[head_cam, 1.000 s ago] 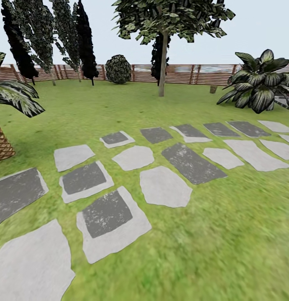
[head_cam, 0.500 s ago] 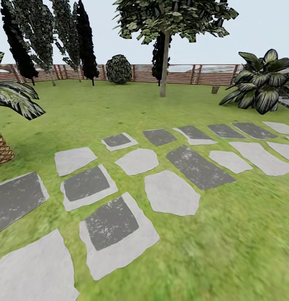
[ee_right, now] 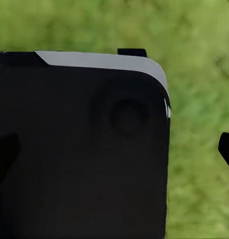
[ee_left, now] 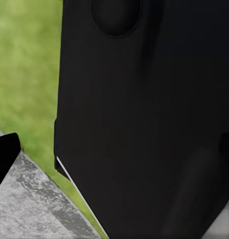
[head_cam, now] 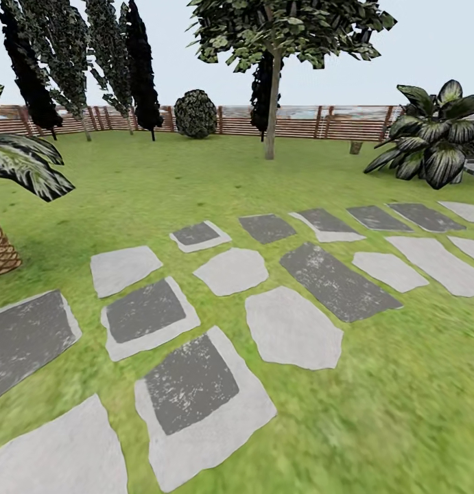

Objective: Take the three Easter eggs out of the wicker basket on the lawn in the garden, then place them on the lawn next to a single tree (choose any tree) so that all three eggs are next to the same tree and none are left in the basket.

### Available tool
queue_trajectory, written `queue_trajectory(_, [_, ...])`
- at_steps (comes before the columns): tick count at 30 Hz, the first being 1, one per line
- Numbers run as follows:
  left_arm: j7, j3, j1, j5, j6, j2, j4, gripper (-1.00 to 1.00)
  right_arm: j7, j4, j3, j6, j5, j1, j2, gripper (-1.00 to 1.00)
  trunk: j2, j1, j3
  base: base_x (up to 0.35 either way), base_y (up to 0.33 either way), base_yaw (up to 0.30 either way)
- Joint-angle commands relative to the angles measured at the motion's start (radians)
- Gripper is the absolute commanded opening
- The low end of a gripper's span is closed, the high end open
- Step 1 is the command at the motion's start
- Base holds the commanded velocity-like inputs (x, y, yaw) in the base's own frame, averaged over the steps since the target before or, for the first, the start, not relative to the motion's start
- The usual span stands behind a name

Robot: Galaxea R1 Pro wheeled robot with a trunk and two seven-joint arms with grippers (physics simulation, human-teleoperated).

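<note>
Head view, near to far: stepping stones (head_cam: 195, 391) cross the lawn (head_cam: 374, 425) in the foreground, scaly palm trunk (head_cam: 0, 250) at the left edge, broad-leaf plant (head_cam: 435, 140) far right. Beyond that, open grass up to a tree (head_cam: 271, 116) with a straight pale trunk ahead, slightly right of centre. Past it, a round shrub (head_cam: 195, 113), dark cypresses (head_cam: 137, 68) and the slat fence (head_cam: 319, 122). A small brown object (head_cam: 356, 147) stands on the grass near the fence, right of the tree; too small to call it the wicker basket. No eggs identifiable. Wrist views: dark robot body close up over grass, with a grey stone (ee_left: 30, 204) beneath in the left wrist view; whether either pincer is spread or closed cannot be told. Judgement: robot in transit, nothing in reach, neither arm favoured; any target lies ahead-right across the path.
</note>
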Motion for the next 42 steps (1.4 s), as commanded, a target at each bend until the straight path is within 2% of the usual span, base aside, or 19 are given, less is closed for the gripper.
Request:
queue_trajectory(1, [0.0, 0.005, 0.0, 0.001, -0.001, 0.0, 0.0, 1.0, -0.001, 0.001, 0.0, -0.004, 0.001, -0.001, 0.001, 1.0, 0.0, 0.0, -0.001, 0.27, 0.189, 0.0])
queue_trajectory(16, [0.0, 0.005, 0.0, 0.001, -0.001, 0.0, 0.0, 1.0, 0.003, 0.002, -0.003, -0.001, -0.006, -0.001, -0.002, 1.0, 0.0, 0.0, -0.001, 0.27, 0.189, -0.017])
queue_trajectory(42, [0.0, 0.005, 0.0, 0.001, -0.001, 0.0, 0.0, 1.0, 0.006, 0.002, -0.004, -0.002, -0.008, -0.001, -0.004, 1.0, 0.0, 0.0, -0.001, 0.27, 0.189, -0.285])
